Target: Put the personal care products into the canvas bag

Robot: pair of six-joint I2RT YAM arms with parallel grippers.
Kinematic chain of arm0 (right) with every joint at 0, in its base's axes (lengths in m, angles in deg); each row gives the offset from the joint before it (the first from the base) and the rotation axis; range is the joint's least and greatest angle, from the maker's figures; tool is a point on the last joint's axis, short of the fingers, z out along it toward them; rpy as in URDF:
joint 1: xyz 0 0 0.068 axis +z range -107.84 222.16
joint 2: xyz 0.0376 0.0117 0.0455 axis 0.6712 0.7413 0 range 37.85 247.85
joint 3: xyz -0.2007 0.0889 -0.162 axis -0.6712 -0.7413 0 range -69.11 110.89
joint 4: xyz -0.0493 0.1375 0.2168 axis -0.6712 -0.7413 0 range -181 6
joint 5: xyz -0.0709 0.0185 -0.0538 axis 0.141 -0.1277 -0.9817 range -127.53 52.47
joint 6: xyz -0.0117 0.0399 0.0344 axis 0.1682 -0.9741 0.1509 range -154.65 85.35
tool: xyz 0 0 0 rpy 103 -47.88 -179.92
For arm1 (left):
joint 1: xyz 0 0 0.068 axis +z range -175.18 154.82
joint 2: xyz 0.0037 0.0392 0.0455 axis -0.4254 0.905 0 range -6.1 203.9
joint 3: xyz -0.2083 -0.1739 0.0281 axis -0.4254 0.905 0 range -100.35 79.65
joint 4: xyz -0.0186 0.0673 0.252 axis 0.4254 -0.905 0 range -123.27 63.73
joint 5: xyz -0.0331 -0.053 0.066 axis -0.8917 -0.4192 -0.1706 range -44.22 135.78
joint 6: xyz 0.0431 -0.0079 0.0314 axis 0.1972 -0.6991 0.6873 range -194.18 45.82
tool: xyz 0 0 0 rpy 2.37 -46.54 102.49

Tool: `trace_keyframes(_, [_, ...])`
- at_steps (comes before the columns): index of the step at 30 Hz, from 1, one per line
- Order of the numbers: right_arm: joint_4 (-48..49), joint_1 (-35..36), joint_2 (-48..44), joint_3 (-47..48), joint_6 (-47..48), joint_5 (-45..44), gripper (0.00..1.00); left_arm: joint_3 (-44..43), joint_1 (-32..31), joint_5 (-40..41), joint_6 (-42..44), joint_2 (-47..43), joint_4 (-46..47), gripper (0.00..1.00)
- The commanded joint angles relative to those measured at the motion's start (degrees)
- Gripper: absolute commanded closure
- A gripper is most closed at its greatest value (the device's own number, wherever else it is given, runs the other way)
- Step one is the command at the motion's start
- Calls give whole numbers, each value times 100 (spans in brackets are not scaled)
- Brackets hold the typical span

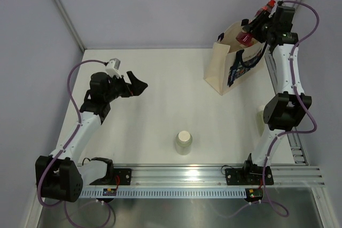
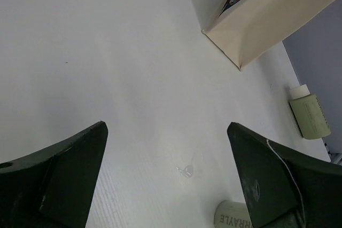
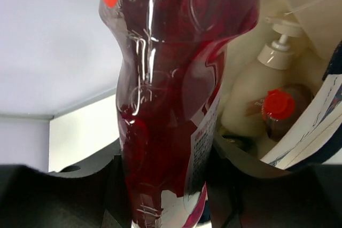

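My right gripper (image 1: pixel 263 24) is shut on a red teardrop bottle (image 1: pixel 247 37) and holds it tilted above the open mouth of the canvas bag (image 1: pixel 222 70) at the back right. In the right wrist view the red bottle (image 3: pixel 171 78) fills the space between my fingers (image 3: pixel 230 185). Below it, inside the bag, are a beige pump bottle (image 3: pixel 256 89) and a red-capped bottle (image 3: pixel 279 105). A pale white-capped bottle (image 1: pixel 183 142) stands near the right edge and also shows in the left wrist view (image 2: pixel 310 113). My left gripper (image 1: pixel 133 86) is open and empty at the left.
In the left wrist view my gripper (image 2: pixel 166 126) hovers over bare table, with the bag's corner (image 2: pixel 251 30) far ahead. The end of another pale lettered bottle (image 2: pixel 231 218) shows at the bottom edge beside one finger. A metal rail (image 1: pixel 214 177) runs along the near edge.
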Motion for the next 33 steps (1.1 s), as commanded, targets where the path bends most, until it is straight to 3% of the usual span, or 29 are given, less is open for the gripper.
trace_keyframes(1, [660, 87, 223, 532, -597, -638, 100, 23, 1, 225, 111, -184, 128, 1])
trace_keyframes(6, [679, 87, 514, 436, -624, -482, 96, 111, 1, 260, 120, -351, 128, 1])
trace_keyframes(7, [635, 96, 566, 392, -624, -402, 81, 120, -8, 269, 146, -369, 6, 1])
trace_keyframes(10, [617, 114, 523, 94, -589, -41, 63, 164, 1, 278, 172, -413, -21, 1])
trace_keyframes(11, [634, 131, 505, 14, -572, 29, 46, 164, 1, 278, 164, -413, -22, 1])
trace_keyframes(13, [635, 140, 444, -144, -467, 144, 27, 173, 1, 260, 155, -404, -4, 1])
trace_keyframes(14, [643, 140, 418, -180, -423, 161, 1, 173, 1, 260, 155, -404, -4, 1])
trace_keyframes(22, [784, 140, -30, -206, 595, 249, 0, 111, -43, 41, 462, -510, -74, 1])
trace_keyframes(26, [845, 131, -347, -232, 1413, 819, 1, 181, -61, 23, 603, -615, -144, 1])
trace_keyframes(29, [635, 122, -715, -259, 2939, 2353, 1, 260, -61, 23, 682, -738, -206, 1])
trace_keyframes(30, [495, 122, -821, -320, 3475, 3577, 1, 295, -61, 49, 708, -764, -232, 1])
trace_keyframes(32, [-756, 131, -1015, -295, 5240, 5058, 0, 331, -61, 76, 770, -844, -294, 1])
trace_keyframes(33, [-1755, 166, -1007, 63, 7587, 6040, 1, 383, -61, 85, 805, -870, -320, 1])
